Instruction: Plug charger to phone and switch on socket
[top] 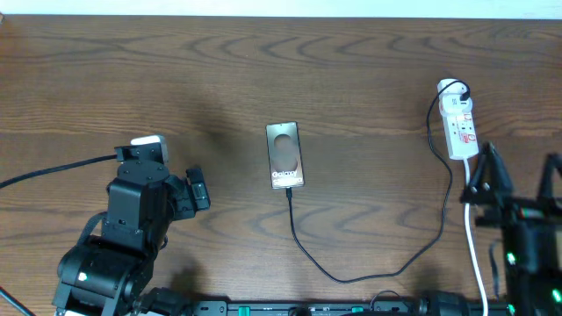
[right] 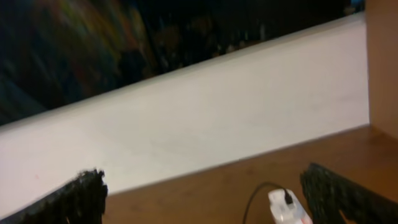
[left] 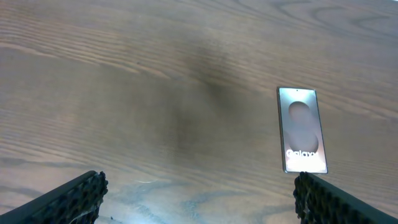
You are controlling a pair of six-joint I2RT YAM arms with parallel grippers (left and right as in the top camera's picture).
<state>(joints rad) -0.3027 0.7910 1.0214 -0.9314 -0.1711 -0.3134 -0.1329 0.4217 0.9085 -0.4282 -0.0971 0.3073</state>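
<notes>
The phone [top: 285,155] lies flat on the table [top: 369,70], lettering up. The charger [top: 291,211] seems to meet its near edge, though the joint is too small to confirm, then loops right of the phone up to the socket [top: 459,127]. The left gripper [top: 198,188] hangs left of the phone, fingers spread wide. The right gripper [top: 518,173], far right of the phone beside the socket, is likewise spread.

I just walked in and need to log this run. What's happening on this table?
Neither arm holds anything. The left gripper is open and faces the phone. The charger runs from the phone's near edge, where it looks plugged in, round to the socket. The right gripper, also open, sits beside the socket's near end. The pictures don't show whether the switch is on.
</notes>
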